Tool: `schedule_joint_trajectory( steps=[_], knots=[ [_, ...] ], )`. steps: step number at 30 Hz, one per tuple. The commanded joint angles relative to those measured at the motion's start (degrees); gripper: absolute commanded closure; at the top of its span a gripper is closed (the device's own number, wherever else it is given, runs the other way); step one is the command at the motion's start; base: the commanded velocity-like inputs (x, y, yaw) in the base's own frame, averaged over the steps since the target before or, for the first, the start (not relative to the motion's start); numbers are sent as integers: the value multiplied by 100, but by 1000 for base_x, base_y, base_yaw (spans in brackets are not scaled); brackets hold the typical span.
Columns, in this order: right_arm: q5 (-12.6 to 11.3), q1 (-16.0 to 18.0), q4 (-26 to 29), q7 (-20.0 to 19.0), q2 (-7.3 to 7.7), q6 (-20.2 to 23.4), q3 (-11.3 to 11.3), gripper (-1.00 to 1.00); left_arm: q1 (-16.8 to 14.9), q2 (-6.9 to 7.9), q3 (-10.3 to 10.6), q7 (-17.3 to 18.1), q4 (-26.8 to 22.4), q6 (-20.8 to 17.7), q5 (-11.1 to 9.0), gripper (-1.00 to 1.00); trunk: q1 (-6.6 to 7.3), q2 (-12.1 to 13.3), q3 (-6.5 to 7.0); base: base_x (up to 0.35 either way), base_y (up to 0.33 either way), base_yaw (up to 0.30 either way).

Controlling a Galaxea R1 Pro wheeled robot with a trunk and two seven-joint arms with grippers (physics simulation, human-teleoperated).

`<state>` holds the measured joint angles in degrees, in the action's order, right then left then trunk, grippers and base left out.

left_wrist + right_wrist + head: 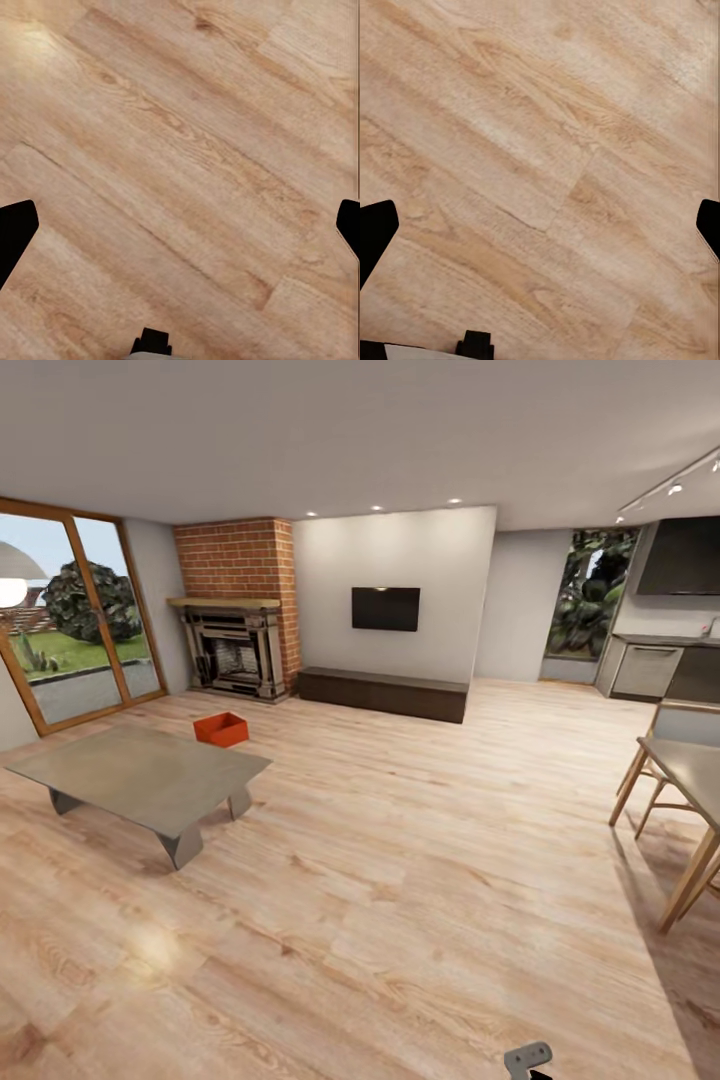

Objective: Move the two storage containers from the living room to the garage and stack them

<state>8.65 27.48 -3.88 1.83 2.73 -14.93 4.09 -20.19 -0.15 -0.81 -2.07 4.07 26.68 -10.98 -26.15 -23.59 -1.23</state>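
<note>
Surveying room: living room with light wood-plank flooring [400,880], red-brick fireplace [238,610] and long dark brown low chest [385,693] under a wall screen.
Table: grey low coffee table [140,775], at the head view's left.
Container: one red-orange rectangular open-top storage bin [221,728] on the planks, just beyond the table, before the fireplace, well apart from the robot.
Progress: nothing carried yet by my judgement; approach, pickup and garage stacking all remain.
Left gripper [180,225]: fingers spread wide, empty, pointing down at planks.
Right gripper [540,225]: likewise wide, empty, pointing down.
</note>
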Motion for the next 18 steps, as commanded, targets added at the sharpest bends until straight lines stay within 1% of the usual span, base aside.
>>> schedule_joint_trajectory(
  steps=[1,18],
  knots=[
    [22,12,-25,19,0,-36,39,-100,-12,-2,-6,-12,24,39,-1,-100,-7,-13,-13,328,-107,0],
    [21,12,-25,19,0,-36,39,-100,-12,-2,2,-13,24,39,-1,-100,-7,-13,-13,328,-105,0]
  ],
)
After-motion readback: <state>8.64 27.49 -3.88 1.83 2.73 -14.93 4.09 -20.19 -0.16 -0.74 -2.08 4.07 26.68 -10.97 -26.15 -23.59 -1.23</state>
